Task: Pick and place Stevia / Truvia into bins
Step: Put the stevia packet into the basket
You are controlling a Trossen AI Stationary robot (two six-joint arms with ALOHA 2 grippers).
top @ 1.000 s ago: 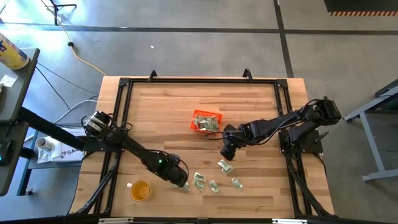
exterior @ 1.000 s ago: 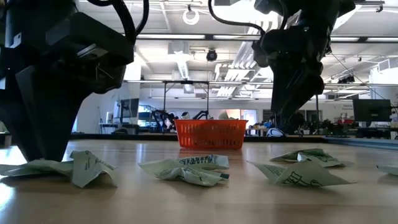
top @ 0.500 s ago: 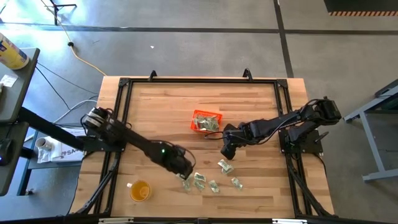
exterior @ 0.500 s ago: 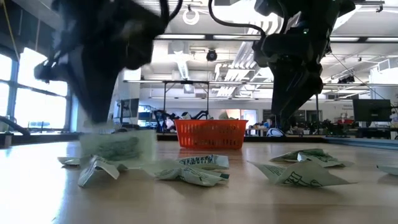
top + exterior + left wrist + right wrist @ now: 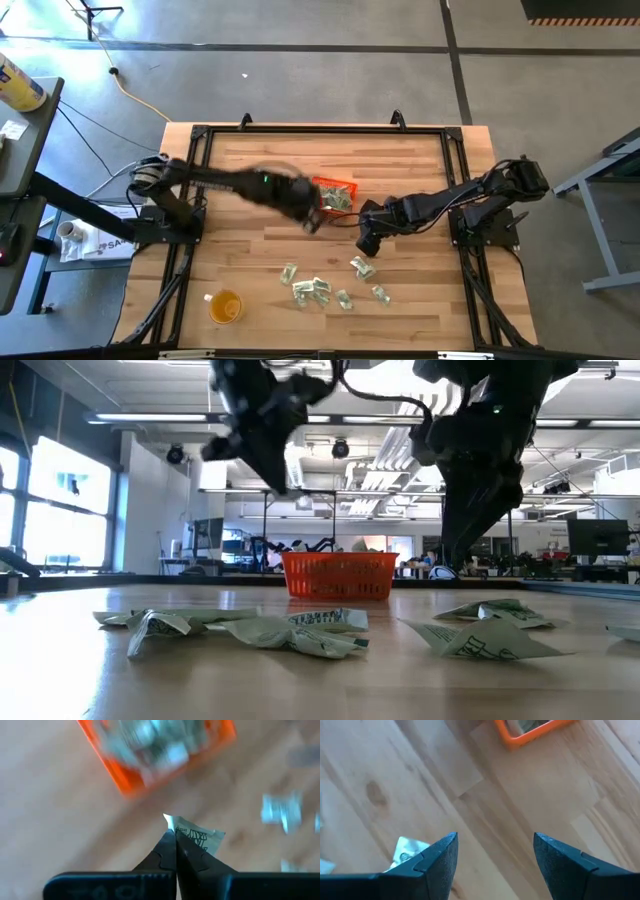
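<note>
Yellow cup near the worktop's front-left corner. Left gripper, fingers clamped on one Stevia sachet, just beside the orange bin at mid-table. Right gripper, fingers apart, above loose sachets near the front edge.

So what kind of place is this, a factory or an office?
It looks more like a robotics lab or workshop: a large open hall with ceiling lights, monitors on benches at the back, and a framed wooden table standing on bare concrete.
</note>
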